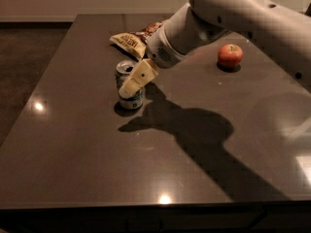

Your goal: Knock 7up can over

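Dark, glossy table under dim room light, with floor showing beyond its left edge. Camera view: we see the 7up can standing upright left of the table's middle, its silver top and dark opening facing up. The gripper reaches down from the pale arm at upper right and lies across the can's front, its tips near the green band. We cannot tell whether it touches the can. Its jaws are wide open, seen edge-on as one cream wedge, holding nothing. Behind the can lies a snack bag; an apple sits well apart to the right. We judge the push not yet delivered. Risks: contact low on the can may slide it across the smooth table rather than tip it; a glancing stroke may spin it aside; a toppled can may roll into the bag or toward the left edge.
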You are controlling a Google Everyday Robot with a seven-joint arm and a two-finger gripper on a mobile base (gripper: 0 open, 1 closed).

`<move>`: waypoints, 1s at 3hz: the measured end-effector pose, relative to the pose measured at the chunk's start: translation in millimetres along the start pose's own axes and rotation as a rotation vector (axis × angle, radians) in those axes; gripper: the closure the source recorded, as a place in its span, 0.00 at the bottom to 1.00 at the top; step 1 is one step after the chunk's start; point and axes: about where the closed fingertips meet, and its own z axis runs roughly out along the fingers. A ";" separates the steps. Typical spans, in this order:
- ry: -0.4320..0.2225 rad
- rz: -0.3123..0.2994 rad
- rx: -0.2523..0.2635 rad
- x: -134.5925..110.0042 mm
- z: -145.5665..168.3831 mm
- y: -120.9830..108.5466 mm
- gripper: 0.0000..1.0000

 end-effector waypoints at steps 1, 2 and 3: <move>-0.004 -0.002 -0.035 -4.3 13.9 8.6 0.00; -0.007 -0.005 -0.047 -5.1 17.6 11.6 0.01; -0.017 -0.011 -0.061 -7.7 19.4 16.6 0.24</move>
